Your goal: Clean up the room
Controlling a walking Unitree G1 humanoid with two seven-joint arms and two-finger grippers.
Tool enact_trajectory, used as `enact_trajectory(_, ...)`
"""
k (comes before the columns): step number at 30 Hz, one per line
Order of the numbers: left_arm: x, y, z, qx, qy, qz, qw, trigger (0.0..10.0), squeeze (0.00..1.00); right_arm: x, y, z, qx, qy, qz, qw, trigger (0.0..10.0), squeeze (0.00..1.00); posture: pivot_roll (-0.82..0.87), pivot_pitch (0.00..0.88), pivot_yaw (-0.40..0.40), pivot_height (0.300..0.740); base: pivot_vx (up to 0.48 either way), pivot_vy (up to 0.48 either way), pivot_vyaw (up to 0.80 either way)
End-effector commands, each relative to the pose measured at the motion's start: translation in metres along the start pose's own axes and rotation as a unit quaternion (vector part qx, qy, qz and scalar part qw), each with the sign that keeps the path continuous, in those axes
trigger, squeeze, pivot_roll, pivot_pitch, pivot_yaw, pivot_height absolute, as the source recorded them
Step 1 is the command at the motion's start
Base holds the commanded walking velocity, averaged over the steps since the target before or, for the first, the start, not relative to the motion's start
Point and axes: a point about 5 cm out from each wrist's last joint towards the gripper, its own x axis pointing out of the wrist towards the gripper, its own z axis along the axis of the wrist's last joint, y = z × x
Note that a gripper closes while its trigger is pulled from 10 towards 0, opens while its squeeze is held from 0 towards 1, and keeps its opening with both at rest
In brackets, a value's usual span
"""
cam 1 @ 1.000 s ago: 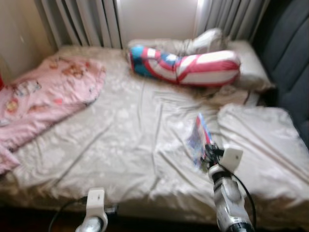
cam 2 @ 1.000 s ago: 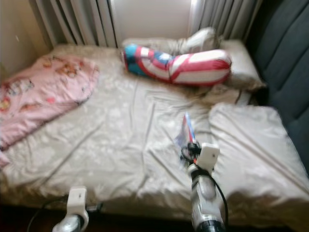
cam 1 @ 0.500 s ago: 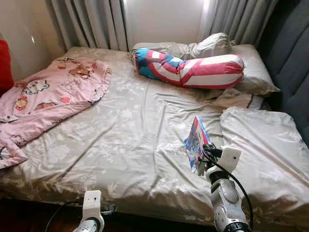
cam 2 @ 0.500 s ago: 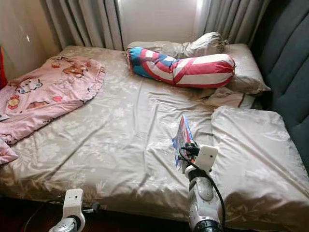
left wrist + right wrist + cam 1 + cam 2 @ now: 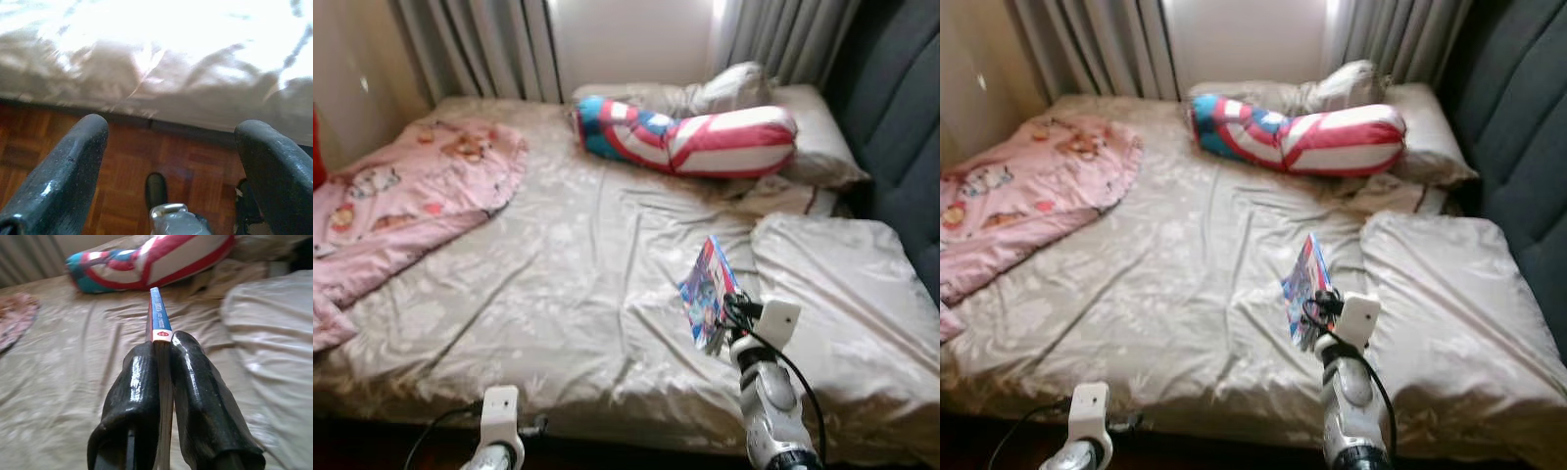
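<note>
Beige floral sheets cover the bed (image 5: pixel 558 284) before the robot, and above its near right part the right gripper (image 5: pixel 164 377) holds a thin, colourful book (image 5: pixel 705 294) on edge, pinched between its two black fingers (image 5: pixel 134 396) by the lower end of the spine while the rest stands up clear of the sheet. Judged from its slimness, the book should be light and fairly stiff along the spine but floppy across the covers; the glossy cover may slip between smooth pads, so a hold low and close to the spine, as now, looks sounder than one on the loose page edge, which could fan open or crease. Just to the robot's right of the book lies a beige pillow (image 5: pixel 842 284), and beyond it, near the head of the bed, a long red, white and blue bolster (image 5: pixel 690 137) rests against more pillows (image 5: pixel 803 117). A pink printed blanket (image 5: pixel 411 196) is bunched on the far left side. Grey curtains (image 5: pixel 499 44) hang behind, and a dark padded headboard (image 5: pixel 901 117) runs along the right. The left gripper (image 5: pixel 171 161) hangs idle over the wooden floor (image 5: pixel 122 171) at the bed's edge, its fingers spread wide and holding nothing.
</note>
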Motion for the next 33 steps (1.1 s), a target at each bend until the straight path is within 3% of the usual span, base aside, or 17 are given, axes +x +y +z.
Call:
enact_trajectory(1,0.000,-0.001,0.000,0.002,-0.001,-0.002,1.000,10.0,0.00,0.005,0.004,0.010,-0.003,-0.023,0.005,1.000,10.0,0.00,-0.03,0.027,-0.038,0.740,0.000,0.000,0.00)
enact_trajectory(12,0.000,-0.001,0.001,0.006,-0.003,-0.004,1.000,10.0,0.00,0.005,0.005,0.011,-0.011,-0.029,0.008,0.999,10.0,0.00,-0.02,0.032,-0.034,0.740,0.000,0.000,0.00)
enact_trajectory(18,-0.002,0.002,-0.005,0.010,0.009,-0.004,1.000,10.0,0.00,0.005,0.005,0.009,-0.013,-0.022,0.006,1.000,10.0,0.00,-0.02,0.033,-0.033,0.740,0.273,0.000,0.00)
enact_trajectory(26,-0.009,0.003,-0.025,0.010,0.031,-0.003,0.999,10.0,0.00,0.005,0.005,0.010,-0.020,-0.027,0.005,0.999,10.0,0.00,-0.02,0.037,-0.033,0.740,0.285,0.000,-0.46)
enact_trajectory(33,-0.009,0.004,-0.026,0.011,0.031,-0.003,0.999,10.0,0.00,0.006,0.005,0.011,-0.024,-0.030,0.007,0.999,10.0,0.00,-0.02,0.038,-0.033,0.740,0.290,0.000,0.00)
